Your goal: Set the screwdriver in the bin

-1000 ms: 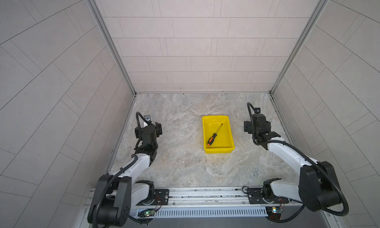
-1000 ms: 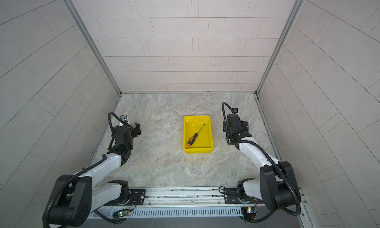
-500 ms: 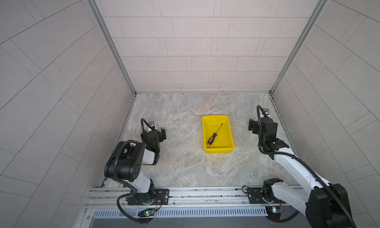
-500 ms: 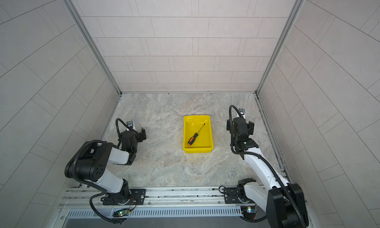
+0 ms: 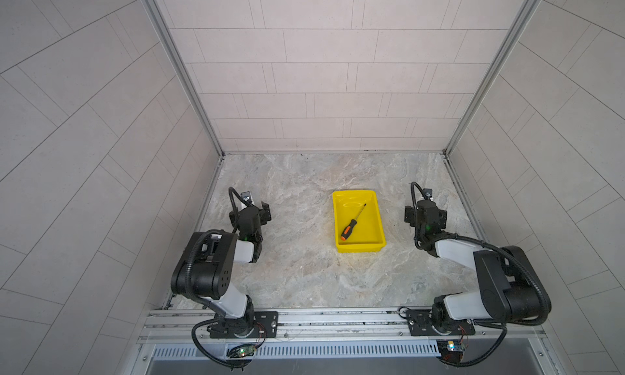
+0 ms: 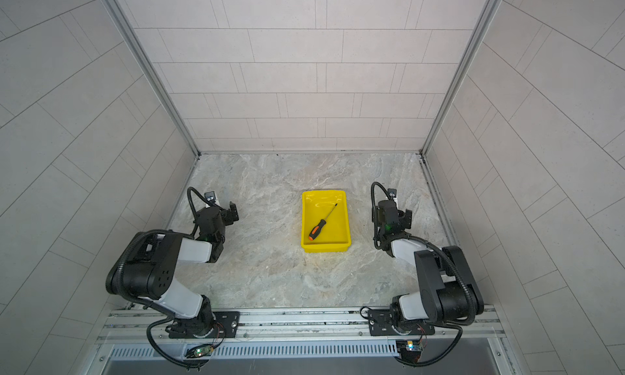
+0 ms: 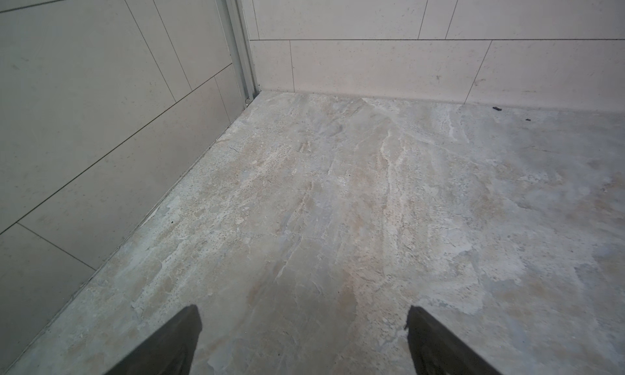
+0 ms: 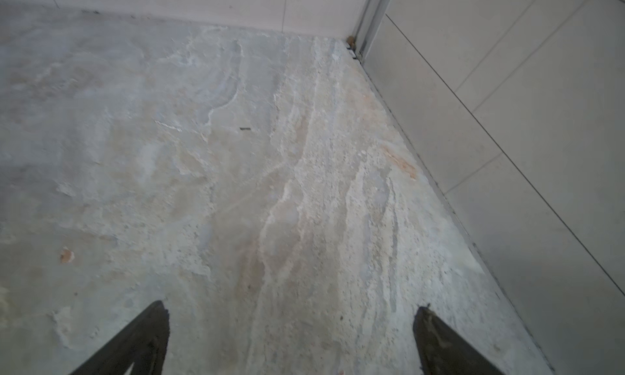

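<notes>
Both arms' elbows have swung forward toward the table since a second ago. Your left gripper [image 7: 302, 309] and right gripper [image 8: 292, 306] stand wide open, holding nothing, over the mottled stone-look table [image 5: 304, 275]. Between them, well apart from each, the shallow, glossy yellow plastic bin [image 5: 359, 249] holds the slim black-and-orange screwdriver [image 5: 351, 225], lying diagonally.

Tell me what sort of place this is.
Likely a robot test cell, not a home: a left arm and right arm bolted to a rail, tiled walls boxing in a table, and only a bin holding a screwdriver.
</notes>
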Tool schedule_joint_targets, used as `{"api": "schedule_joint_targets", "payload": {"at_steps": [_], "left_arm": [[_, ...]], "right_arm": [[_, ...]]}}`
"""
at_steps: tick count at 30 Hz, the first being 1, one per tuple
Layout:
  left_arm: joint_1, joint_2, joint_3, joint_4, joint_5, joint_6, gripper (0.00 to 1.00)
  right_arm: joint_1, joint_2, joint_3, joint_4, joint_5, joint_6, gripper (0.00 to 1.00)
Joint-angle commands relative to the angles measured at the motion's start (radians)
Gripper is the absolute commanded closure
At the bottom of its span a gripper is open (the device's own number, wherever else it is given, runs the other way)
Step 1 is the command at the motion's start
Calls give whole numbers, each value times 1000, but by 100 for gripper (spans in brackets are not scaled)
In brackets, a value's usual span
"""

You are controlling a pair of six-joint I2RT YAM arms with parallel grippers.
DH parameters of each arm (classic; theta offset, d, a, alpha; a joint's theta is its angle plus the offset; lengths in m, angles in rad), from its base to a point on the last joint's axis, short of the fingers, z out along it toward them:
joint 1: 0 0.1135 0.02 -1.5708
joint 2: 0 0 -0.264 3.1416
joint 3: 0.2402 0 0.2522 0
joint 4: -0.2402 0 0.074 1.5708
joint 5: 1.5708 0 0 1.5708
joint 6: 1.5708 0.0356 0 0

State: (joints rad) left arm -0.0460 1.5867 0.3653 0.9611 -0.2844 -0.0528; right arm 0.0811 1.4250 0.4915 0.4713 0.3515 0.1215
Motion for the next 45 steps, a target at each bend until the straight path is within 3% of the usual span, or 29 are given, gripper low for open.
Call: {"api": "schedule_joint_targets", "payload": {"at_steps": [1, 4, 6, 45], "left_arm": [[2, -2, 17, -12, -8, -1, 0], [3, -3, 15, -9, -7, -1, 0], [3, -3, 16, -10, -9, -1, 0], [-13, 7, 35, -34, -10, 15, 0]], "right_arm": [[-14, 52, 12, 108, -72, -46, 0], [-19, 63, -17, 154, -120, -60, 1], [-19, 93, -62, 276, -137, -78, 0], [-20, 86, -54, 244, -131, -67, 0]]}}
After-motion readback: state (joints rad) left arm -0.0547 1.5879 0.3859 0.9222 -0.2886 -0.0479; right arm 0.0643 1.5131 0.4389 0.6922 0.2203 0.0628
